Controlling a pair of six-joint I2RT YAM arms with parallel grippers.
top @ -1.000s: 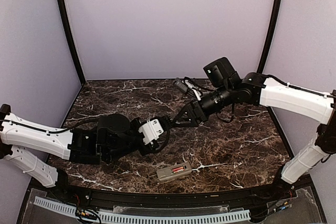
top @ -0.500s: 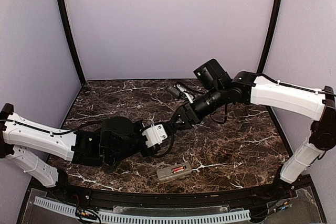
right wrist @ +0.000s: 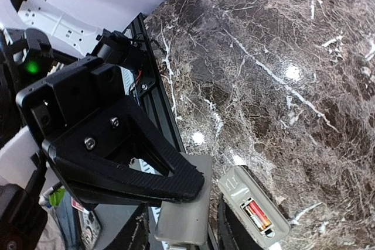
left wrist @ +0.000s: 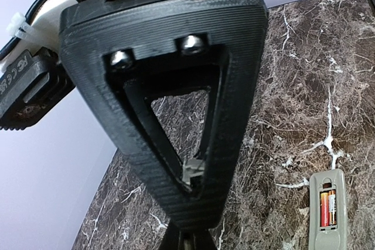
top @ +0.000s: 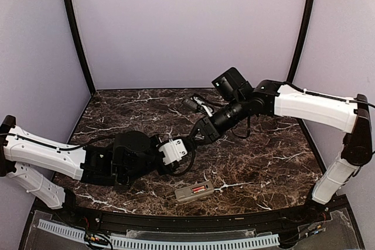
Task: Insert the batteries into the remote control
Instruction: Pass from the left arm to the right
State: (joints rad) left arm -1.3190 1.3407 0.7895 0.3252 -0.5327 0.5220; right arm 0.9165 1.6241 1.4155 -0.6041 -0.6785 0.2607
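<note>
There is one remote control [top: 194,191], and two batteries [left wrist: 324,208] can be counted in it. There is one loose grey cover [right wrist: 183,206] and one marble table [top: 263,162]. The robot arms number two: one left arm [top: 47,156], one right arm [top: 310,106].

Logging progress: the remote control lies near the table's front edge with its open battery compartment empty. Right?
Not empty: the left wrist view shows batteries seated in the open compartment of the remote control. It does lie near the front edge of the table.
</note>
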